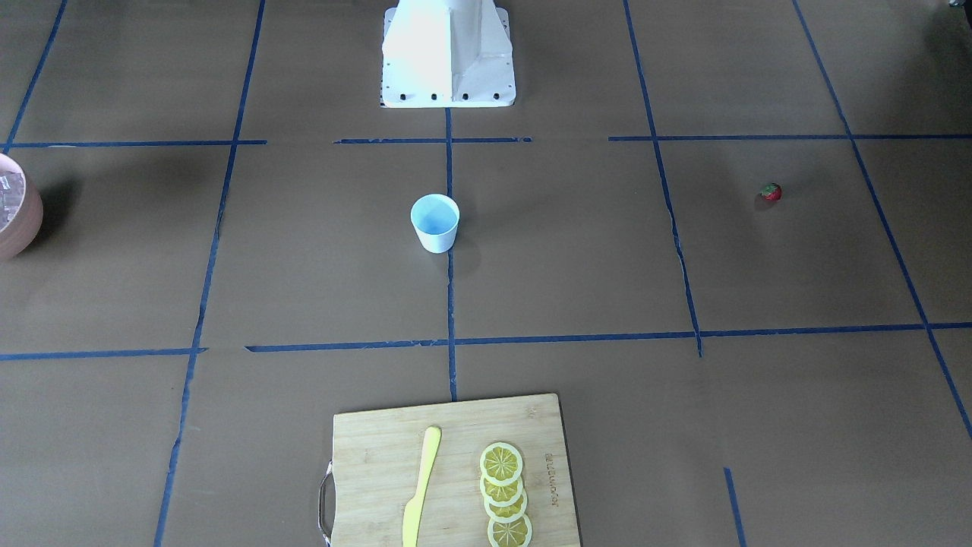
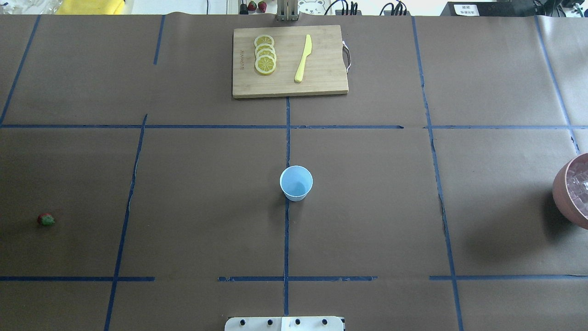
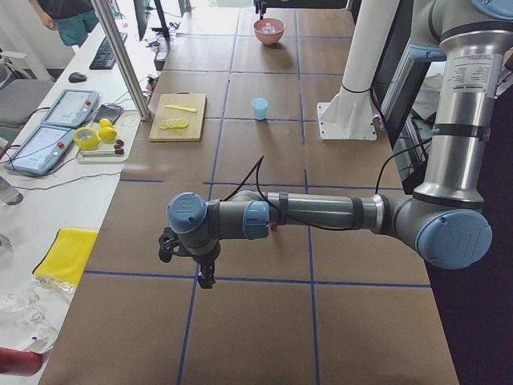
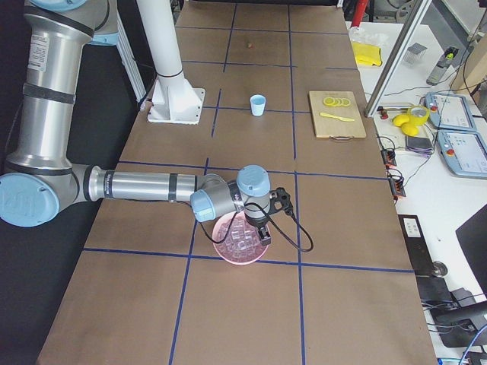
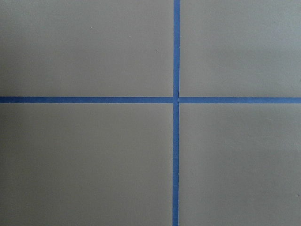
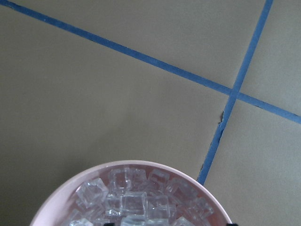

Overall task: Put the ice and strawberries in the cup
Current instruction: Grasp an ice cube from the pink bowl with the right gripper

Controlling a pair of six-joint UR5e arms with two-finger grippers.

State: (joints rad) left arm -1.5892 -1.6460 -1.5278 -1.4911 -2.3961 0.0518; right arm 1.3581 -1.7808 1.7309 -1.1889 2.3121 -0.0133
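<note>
The pale-blue cup (image 2: 296, 183) stands upright and empty at the table's middle; it also shows in the front view (image 1: 435, 222). The strawberry (image 2: 46, 219) lies alone on the robot's far left, also seen from the front (image 1: 771, 192). The ice cubes (image 6: 136, 200) fill a pink bowl (image 2: 569, 197) at the far right edge. My left gripper (image 3: 206, 275) hangs over bare table near the strawberry's side, and I cannot tell whether it is open. My right gripper (image 4: 261, 230) hovers over the bowl of ice (image 4: 242, 242), and it is open.
A wooden cutting board (image 2: 321, 82) with lemon slices (image 2: 265, 54) and a yellow knife (image 2: 303, 58) lies at the far side of the table. The robot base (image 1: 448, 57) stands at the near middle. Blue tape lines cross the brown table.
</note>
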